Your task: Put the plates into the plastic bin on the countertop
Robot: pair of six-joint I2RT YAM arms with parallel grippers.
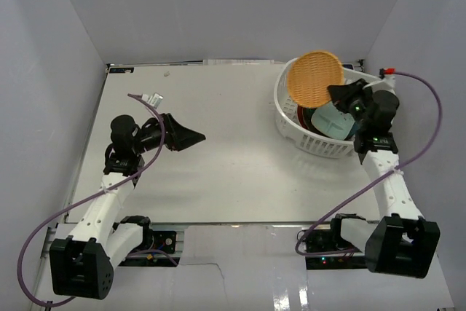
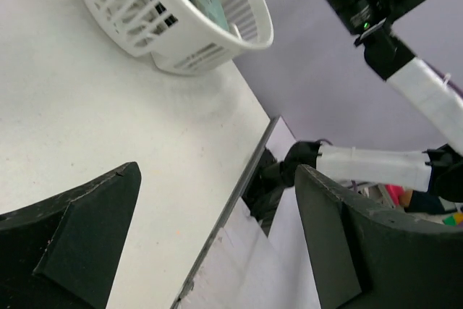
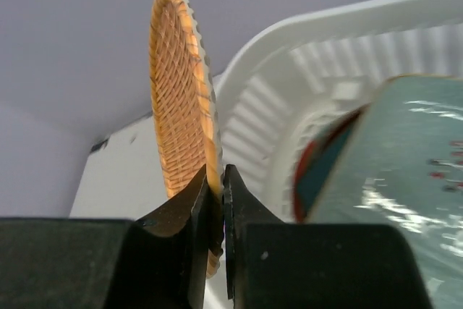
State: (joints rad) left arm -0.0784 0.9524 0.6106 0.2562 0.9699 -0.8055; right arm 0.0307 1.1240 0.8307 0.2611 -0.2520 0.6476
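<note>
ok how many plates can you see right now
3 clearly: the orange plate pinched in the right fingers over the bin rim, a mint plate and a red-edged plate inside the bin. More may be hidden underneath.

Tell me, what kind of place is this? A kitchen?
Probably a robot lab booth, not a kitchen: a white countertop boxed in by plain panels, a left arm and right arm bolted at its edge, and a plastic bin of plates.
</note>
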